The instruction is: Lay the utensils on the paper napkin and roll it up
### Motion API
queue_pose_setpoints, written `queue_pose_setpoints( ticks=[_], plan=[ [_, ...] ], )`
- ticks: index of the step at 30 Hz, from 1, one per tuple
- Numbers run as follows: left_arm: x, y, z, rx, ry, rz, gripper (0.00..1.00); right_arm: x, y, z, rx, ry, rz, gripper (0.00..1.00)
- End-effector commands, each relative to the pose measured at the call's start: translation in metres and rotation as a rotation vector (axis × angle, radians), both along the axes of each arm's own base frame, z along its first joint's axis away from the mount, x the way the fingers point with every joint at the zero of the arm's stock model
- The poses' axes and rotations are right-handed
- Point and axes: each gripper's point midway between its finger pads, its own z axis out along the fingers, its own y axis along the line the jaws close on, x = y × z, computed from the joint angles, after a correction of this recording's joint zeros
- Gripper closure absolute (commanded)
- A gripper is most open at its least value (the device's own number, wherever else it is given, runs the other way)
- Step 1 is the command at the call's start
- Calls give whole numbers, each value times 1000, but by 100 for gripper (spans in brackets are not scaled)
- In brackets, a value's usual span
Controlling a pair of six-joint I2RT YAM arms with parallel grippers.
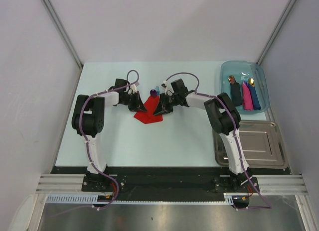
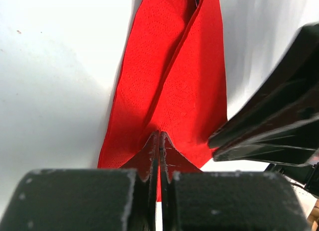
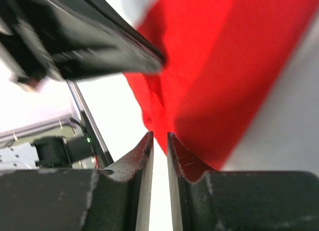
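The red paper napkin point(image 1: 148, 116) lies mid-table, partly folded over itself, and fills the left wrist view point(image 2: 169, 86). The purple spoon bowl point(image 1: 152, 93) and the tip of the blue utensil point(image 1: 156, 88) poke out at its far end; the rest of both is hidden under the fold. My left gripper point(image 1: 141, 107) is shut at the napkin's fold. My right gripper point(image 1: 158, 109) stands close beside it, jaws a narrow gap apart point(image 3: 158, 135), with the napkin's edge point(image 3: 209, 76) at its tips.
A clear blue bin point(image 1: 225, 71) at the back right holds black, pink and blue napkin rolls with copper and gold spoon heads. A metal tray point(image 1: 249, 161) lies at the right front. The two grippers are almost touching over the napkin.
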Motion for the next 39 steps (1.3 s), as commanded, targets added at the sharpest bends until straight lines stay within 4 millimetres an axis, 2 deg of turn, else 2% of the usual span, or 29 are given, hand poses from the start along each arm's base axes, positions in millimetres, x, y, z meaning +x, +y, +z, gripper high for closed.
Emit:
queue_pose_setpoints(
  ticks=[1,2,8,12,16,19,22,24,28,35,39],
  plan=[
    [-3,9,-3,48,-5,-7,100,36,18,50,66,-146,-43,78],
    [-4,11,-4,51,0,-4,100,39,20,50,58,-158,-49,79],
    [-4,13,-2,49,-2,2,100,46,14,13,-36,-165,-70,80],
    [-6,13,-4,50,0,4,100,51,14,1,-61,-182,-71,80],
    [-7,13,-3,46,5,4,100,47,12,-24,-107,-155,-57,81],
    [-3,6,17,-21,-52,-9,98,41,9,-36,-129,-130,-55,82],
    [0,-7,42,-121,-116,-25,91,36,7,-43,-132,-99,-60,83],
    [-2,-16,47,-153,-122,-50,86,34,8,-42,-126,-94,-60,83],
    [-10,-27,44,-174,-103,-76,85,34,9,-41,-122,-89,-61,83],
    [-18,-16,2,-81,7,-21,92,36,12,-28,-101,-100,-66,83],
    [-23,-4,-17,-21,63,7,100,38,14,-6,-69,-122,-62,82]
  ],
)
